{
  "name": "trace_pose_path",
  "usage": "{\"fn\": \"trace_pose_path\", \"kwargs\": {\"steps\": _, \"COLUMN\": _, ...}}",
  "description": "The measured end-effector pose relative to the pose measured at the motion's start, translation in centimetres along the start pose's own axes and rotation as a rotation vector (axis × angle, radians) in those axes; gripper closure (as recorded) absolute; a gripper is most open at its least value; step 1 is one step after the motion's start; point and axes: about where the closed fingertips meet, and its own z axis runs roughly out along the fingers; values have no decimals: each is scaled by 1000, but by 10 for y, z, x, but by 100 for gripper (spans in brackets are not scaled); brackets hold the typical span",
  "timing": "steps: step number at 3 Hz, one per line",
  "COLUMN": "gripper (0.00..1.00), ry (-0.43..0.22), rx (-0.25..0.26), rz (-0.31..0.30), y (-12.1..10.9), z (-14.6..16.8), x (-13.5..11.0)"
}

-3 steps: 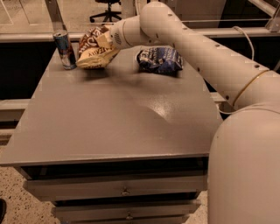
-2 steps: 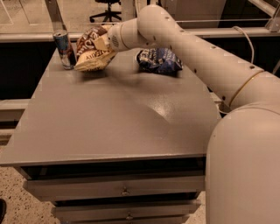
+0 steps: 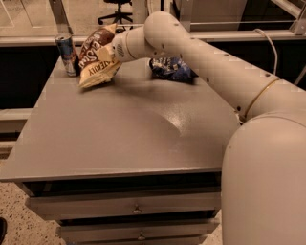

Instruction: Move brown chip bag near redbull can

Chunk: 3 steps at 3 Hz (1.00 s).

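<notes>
The hand [image 3: 108, 51] is letting go of the right edge of the brown chip bag [image 3: 94, 57], leaving it tilted just to the right of the redbull can [image 3: 67, 53] on the bench [image 3: 119, 139]. A dark blue bag [image 3: 172, 70] lies farther right of the can.

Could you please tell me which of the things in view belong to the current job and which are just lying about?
Part of the job:
brown chip bag, far left of the table
redbull can, just left of the bag
gripper, at the bag's right edge

Just lying about:
dark blue bag, further right on the table
office chair, beyond the table
</notes>
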Motion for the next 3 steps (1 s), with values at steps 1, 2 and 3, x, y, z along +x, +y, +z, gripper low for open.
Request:
{"fn": "trace_pose_path", "kwargs": {"steps": 1, "gripper": 13, "ry": 4, "rx": -14, "rz": 12, "y": 5, "z": 1, "x": 3}}
{"fn": "trace_pose_path", "kwargs": {"steps": 2, "gripper": 0, "ry": -6, "rx": -7, "rz": 9, "y": 4, "z": -12, "x": 0}}
{"fn": "trace_pose_path", "kwargs": {"steps": 3, "gripper": 0, "ry": -42, "rx": 36, "rz": -29, "y": -3, "z": -54, "x": -10}}
